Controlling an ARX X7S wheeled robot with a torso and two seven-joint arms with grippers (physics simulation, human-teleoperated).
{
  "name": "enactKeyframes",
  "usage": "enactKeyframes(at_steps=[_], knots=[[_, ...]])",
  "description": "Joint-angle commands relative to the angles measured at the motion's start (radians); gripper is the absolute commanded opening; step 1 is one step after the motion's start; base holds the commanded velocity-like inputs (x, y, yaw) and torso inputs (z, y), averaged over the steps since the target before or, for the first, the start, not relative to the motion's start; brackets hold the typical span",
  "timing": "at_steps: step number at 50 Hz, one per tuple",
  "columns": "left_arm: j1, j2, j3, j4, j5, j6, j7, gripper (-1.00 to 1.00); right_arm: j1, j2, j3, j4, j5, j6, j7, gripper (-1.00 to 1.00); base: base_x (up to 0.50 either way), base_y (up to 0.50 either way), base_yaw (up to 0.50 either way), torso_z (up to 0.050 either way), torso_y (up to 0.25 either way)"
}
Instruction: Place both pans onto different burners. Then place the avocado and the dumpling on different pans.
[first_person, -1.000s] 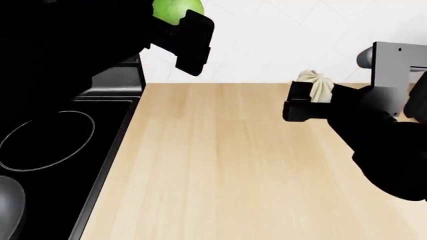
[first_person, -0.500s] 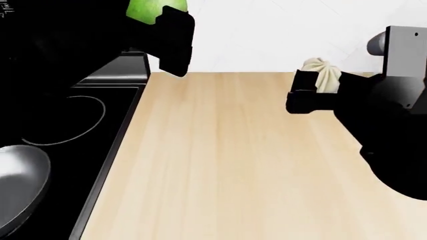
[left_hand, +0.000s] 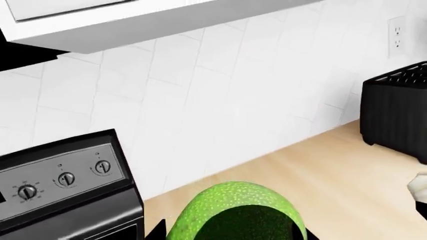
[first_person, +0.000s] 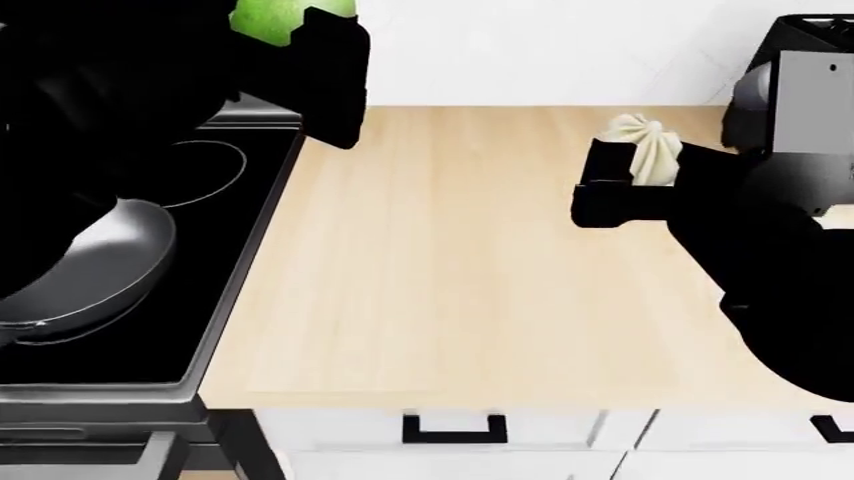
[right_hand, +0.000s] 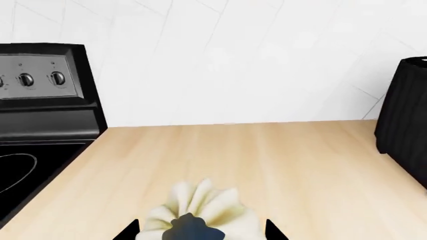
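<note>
My left gripper (first_person: 296, 30) is shut on the green avocado (first_person: 271, 17) and holds it in the air over the cooktop's back right corner; the left wrist view shows the avocado (left_hand: 235, 212) close up. Over the right part of the wooden counter, my right gripper (first_person: 634, 170) is shut on the cream pleated dumpling (first_person: 649, 148), which also shows in the right wrist view as the dumpling (right_hand: 200, 210). A glossy dark grey pan (first_person: 100, 260) sits on the black cooktop (first_person: 200, 330), partly behind my left arm. One white burner ring (first_person: 227, 168) shows beyond it. The other pan is out of view.
The stove's control panel with knobs (left_hand: 63, 177) stands at the back of the cooktop. A black ribbed box (left_hand: 395, 112) stands at the back right of the counter (first_person: 441, 260). White drawers with black handles (first_person: 454, 430) lie under the counter's front edge.
The head view has tilted down and pulled back: counter front edge and drawers now show, and more of the pan. Both grippers keep hold of the avocado and dumpling; the left has drifted left.
</note>
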Motion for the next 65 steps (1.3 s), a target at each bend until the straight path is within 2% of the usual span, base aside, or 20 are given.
enactKeyframes(at_steps=[1,13,31,41,65], knots=[[0.000,-0.018,-0.007,0.002,0.008,0.014,-0.008,-1.00,0.001,-0.001,0.010,-0.003,-0.021,0.008,-0.010,-1.00,-0.50,0.00,0.00,0.000,0.000],[0.016,-0.052,-0.026,0.025,0.008,0.030,-0.008,-1.00,0.001,-0.003,0.013,-0.010,-0.032,0.005,-0.010,-1.00,0.00,0.01,0.00,0.001,0.000],[0.020,-0.067,-0.038,0.019,0.024,0.046,-0.001,-1.00,0.019,0.003,0.020,-0.018,-0.028,0.018,-0.005,-1.00,0.00,0.50,0.00,0.000,0.000],[0.057,-0.104,-0.070,0.048,0.034,0.083,0.008,-1.00,0.051,-0.001,0.025,-0.023,-0.011,0.039,0.008,-1.00,0.00,0.50,0.00,0.000,0.000],[0.391,-0.337,-0.221,0.273,0.045,0.302,0.057,-1.00,0.114,-0.064,0.000,-0.012,-0.016,0.106,0.049,-1.00,0.00,0.50,0.00,0.000,0.000]])
